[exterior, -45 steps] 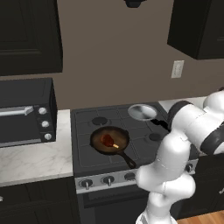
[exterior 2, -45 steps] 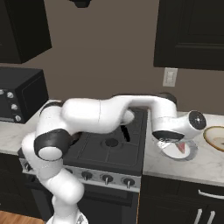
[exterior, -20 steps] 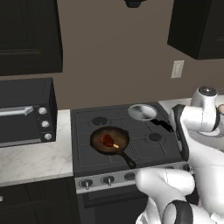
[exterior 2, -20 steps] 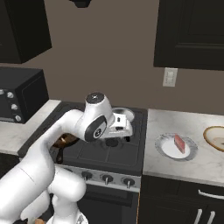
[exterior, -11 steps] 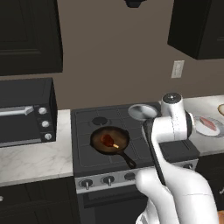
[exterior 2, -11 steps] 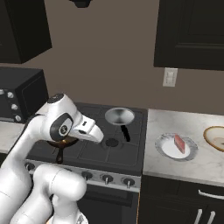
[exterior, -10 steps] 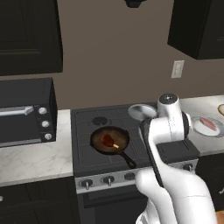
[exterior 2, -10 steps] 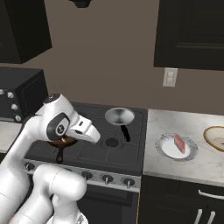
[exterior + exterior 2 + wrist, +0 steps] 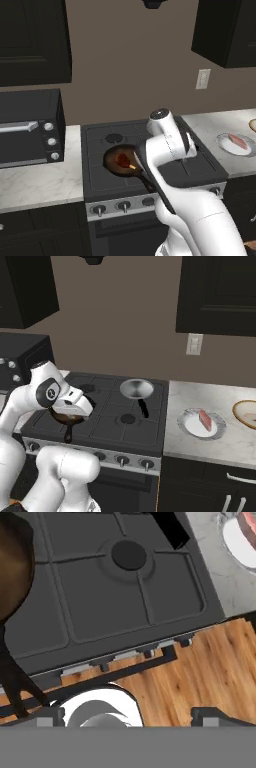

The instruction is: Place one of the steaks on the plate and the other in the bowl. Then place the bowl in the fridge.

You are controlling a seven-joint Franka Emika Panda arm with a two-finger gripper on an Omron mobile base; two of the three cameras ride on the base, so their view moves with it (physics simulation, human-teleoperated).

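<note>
A reddish-brown steak (image 9: 122,160) lies in the black skillet (image 9: 116,165) on the stove's front left burner. The pinkish-red steak (image 9: 205,419) rests on the plate (image 9: 190,426) on the counter right of the stove. Further right sits the beige bowl (image 9: 247,413), with nothing in it. My gripper (image 9: 86,405) hovers open just right of the skillet (image 9: 64,418), holding nothing. In the hand view its fingertips (image 9: 50,714) stand wide apart above the stove's front edge, with the skillet (image 9: 12,572) at the left and the plate (image 9: 240,539) in the top right corner. The fridge is out of view.
A shiny silver dish (image 9: 136,388) with a black handle sits on the stove's back right burner. A black oven with knobs (image 9: 27,127) stands on the left counter. Dark cabinets hang above. Wooden floor (image 9: 210,667) lies below the stove front.
My arm has swung left from the plate across the stove to the skillet, jaws open throughout. The pinkish-red steak stays on the plate.
</note>
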